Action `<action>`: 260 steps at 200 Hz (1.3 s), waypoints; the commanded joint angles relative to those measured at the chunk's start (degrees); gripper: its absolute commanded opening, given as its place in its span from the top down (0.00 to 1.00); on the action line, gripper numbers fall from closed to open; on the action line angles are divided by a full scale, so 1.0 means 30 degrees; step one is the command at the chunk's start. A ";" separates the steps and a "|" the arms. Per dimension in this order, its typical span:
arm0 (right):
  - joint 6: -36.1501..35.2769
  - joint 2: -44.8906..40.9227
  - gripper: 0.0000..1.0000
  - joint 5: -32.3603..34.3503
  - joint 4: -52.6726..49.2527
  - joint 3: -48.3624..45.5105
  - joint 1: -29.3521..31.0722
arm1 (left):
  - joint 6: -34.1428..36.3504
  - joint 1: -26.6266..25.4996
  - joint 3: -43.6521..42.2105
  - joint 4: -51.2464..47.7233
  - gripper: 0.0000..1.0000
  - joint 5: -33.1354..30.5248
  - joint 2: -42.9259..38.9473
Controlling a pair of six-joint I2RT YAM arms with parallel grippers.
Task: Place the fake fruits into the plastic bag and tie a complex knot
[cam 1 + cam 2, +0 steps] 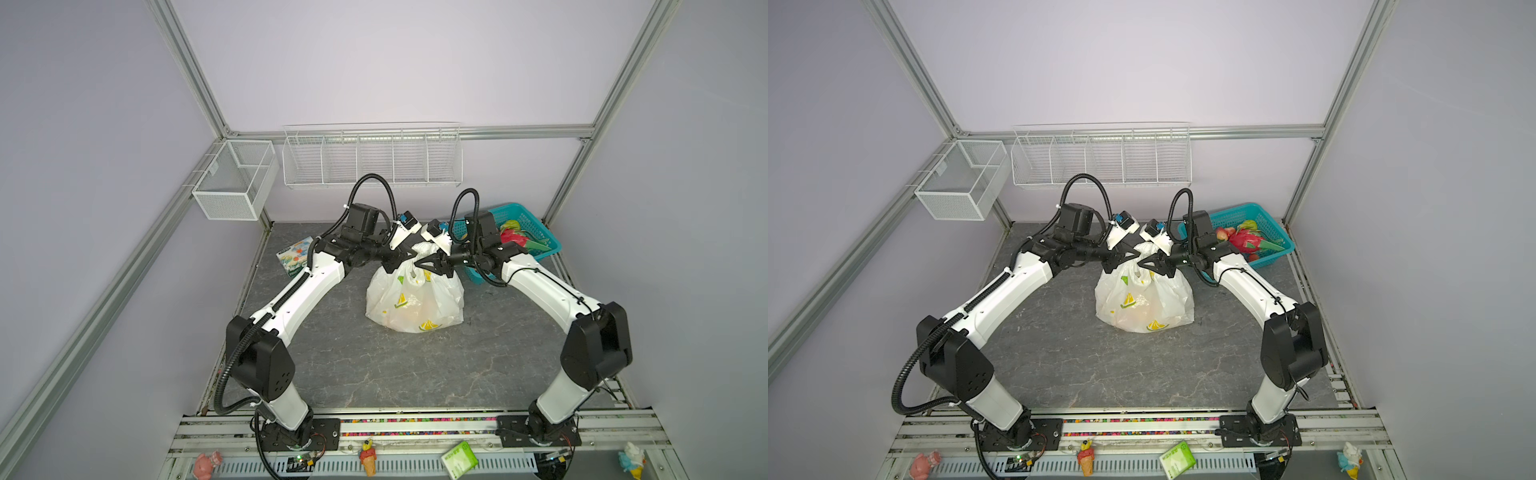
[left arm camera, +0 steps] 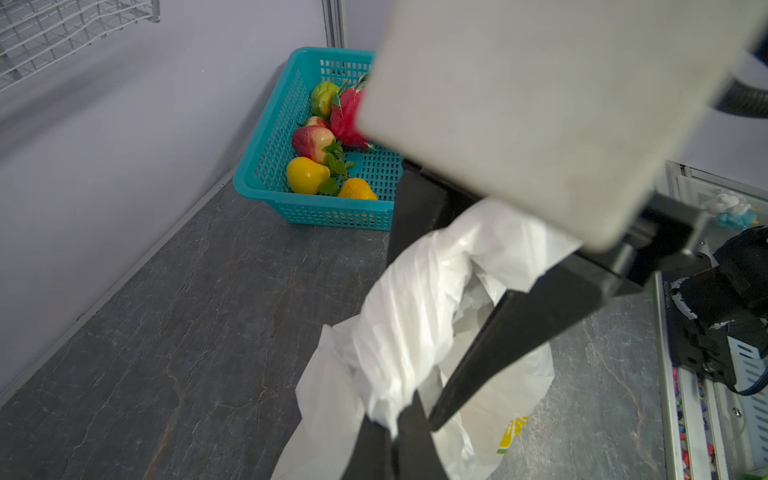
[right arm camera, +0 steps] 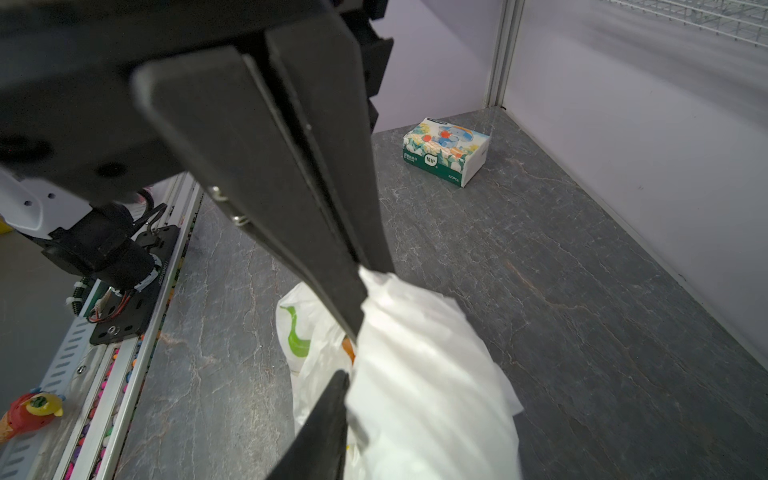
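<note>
The plastic bag (image 1: 415, 299) (image 1: 1142, 299) stands mid-table, white with lemon prints, and something orange shows faintly through it. Its handles (image 1: 424, 249) rise in a bunched twist; I cannot tell whether they form a knot. My left gripper (image 1: 402, 262) (image 2: 399, 415) is shut on one white handle strand (image 2: 415, 311). My right gripper (image 1: 417, 264) (image 3: 374, 386) meets it from the right. One of its fingers (image 3: 328, 415) presses against the other strand (image 3: 415, 374), and plastic hides the other finger. More fake fruits (image 1: 515, 239) (image 2: 316, 141) lie in the teal basket.
The teal basket (image 1: 536, 232) (image 2: 266, 166) stands at the back right, close behind the right arm. A printed tissue box (image 1: 295, 255) (image 3: 446, 151) lies at the back left. Wire racks (image 1: 372, 158) hang on the back wall. Ice-cream figurines (image 1: 368, 457) stand along the front rail.
</note>
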 commanded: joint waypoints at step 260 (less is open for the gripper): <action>-0.1441 0.1600 0.72 -0.0984 -0.2941 0.2485 -0.0241 | 0.0736 0.0028 0.0119 -0.0351 1.00 0.0123 -0.0323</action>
